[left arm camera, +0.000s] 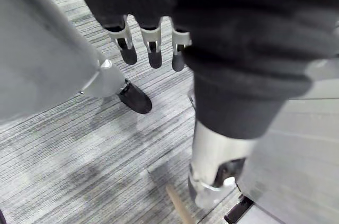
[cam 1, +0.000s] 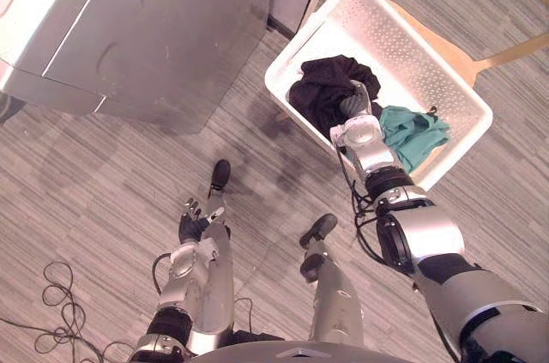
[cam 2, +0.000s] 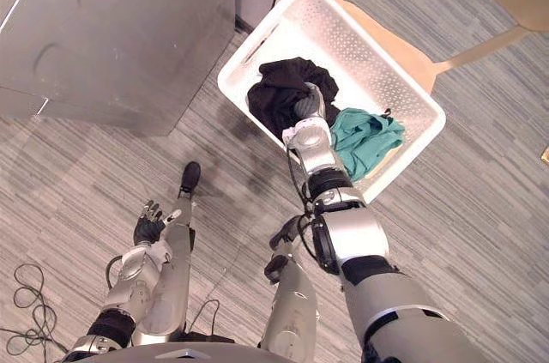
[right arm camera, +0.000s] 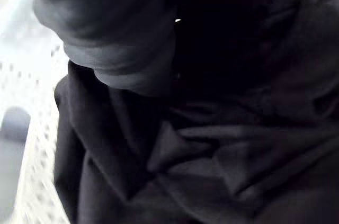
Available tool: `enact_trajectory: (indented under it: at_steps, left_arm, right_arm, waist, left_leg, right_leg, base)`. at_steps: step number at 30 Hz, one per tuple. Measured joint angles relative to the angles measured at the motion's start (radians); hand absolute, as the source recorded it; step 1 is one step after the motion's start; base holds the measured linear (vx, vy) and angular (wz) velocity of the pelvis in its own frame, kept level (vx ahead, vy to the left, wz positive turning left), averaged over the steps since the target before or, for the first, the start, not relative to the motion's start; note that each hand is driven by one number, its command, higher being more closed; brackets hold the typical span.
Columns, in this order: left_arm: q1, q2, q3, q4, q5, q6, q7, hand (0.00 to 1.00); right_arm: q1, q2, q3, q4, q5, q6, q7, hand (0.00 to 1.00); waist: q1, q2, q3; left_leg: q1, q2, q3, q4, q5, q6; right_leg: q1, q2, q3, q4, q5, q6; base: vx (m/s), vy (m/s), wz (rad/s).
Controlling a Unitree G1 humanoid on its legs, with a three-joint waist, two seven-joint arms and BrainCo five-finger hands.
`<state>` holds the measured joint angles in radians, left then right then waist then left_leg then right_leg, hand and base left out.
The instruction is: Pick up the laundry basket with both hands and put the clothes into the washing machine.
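Observation:
A white perforated laundry basket [cam 1: 419, 43] rests on a wooden chair at the upper right. Inside it lie a black garment [cam 1: 319, 82] and a teal garment [cam 1: 418, 134]. My right hand [cam 1: 361, 119] reaches down into the basket and lies on the black garment [right arm camera: 201, 144], where the cloth hides its fingers. My left hand [cam 1: 192, 225] hangs low at the lower left, well away from the basket. Its fingers [left arm camera: 154, 45] are straight and relaxed over the floor, holding nothing.
The grey washing machine [cam 1: 146, 28] stands at the upper left, its lid down. The light wooden chair [cam 1: 467, 60] under the basket sticks out to the right. Grey striped carpet [cam 1: 103, 174] lies open between the machine and the basket.

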<state>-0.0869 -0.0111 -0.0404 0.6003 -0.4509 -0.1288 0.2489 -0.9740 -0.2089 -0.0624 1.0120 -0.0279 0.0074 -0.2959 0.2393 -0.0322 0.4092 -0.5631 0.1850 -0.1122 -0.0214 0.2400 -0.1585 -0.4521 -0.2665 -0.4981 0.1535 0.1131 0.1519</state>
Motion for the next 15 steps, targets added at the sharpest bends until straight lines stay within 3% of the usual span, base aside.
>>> enact_trajectory:
  at_steps: [1, 5, 10, 15]
  left_arm:
    - [0.0, -0.001, 0.001, 0.006, -0.008, 0.001, 0.009, 0.0]
    - [0.0, -0.016, 0.034, 0.007, -0.019, 0.001, 0.01, 0.0]
    - [0.0, -0.038, 0.038, 0.015, -0.02, 0.001, 0.009, 0.0]
    - [-0.003, -0.051, 0.023, 0.043, -0.028, 0.001, 0.007, 0.0]
  right_arm:
    - [0.016, 0.026, -0.042, -0.022, 0.13, -0.023, -0.018, 1.0]
    - [0.072, 0.111, -0.126, -0.101, 0.457, -0.096, -0.041, 1.0]
    - [0.098, 0.188, -0.198, -0.137, 0.705, -0.165, -0.043, 1.0]
    - [0.11, 0.253, -0.234, -0.219, 0.856, -0.206, -0.055, 1.0]
  waist:
    - [-0.006, 0.0, 0.0]
    - [-0.018, 0.0, 0.0]
    - [-0.03, 0.002, -0.001]
    - [-0.039, 0.005, -0.003]
  left_leg:
    - [0.007, -0.001, 0.006, 0.0, -0.001, 0.001]
    - [0.024, -0.001, 0.027, 0.0, -0.005, -0.002]
    - [0.041, -0.001, 0.034, 0.0, -0.005, -0.003]
    - [0.079, 0.001, 0.065, 0.0, -0.02, 0.001]
  right_leg:
    - [0.001, -0.003, 0.006, 0.003, 0.0, 0.0]
    - [0.001, -0.007, 0.025, 0.008, 0.0, 0.0]
    - [0.012, -0.008, 0.03, 0.01, 0.0, 0.0]
    - [0.033, -0.013, 0.05, 0.015, -0.001, 0.001]
  base:
    - [-0.02, -0.025, -0.09]
    - [-0.01, -0.034, -0.1]
    - [0.0, -0.046, -0.02]
    - [-0.01, -0.05, -0.07]
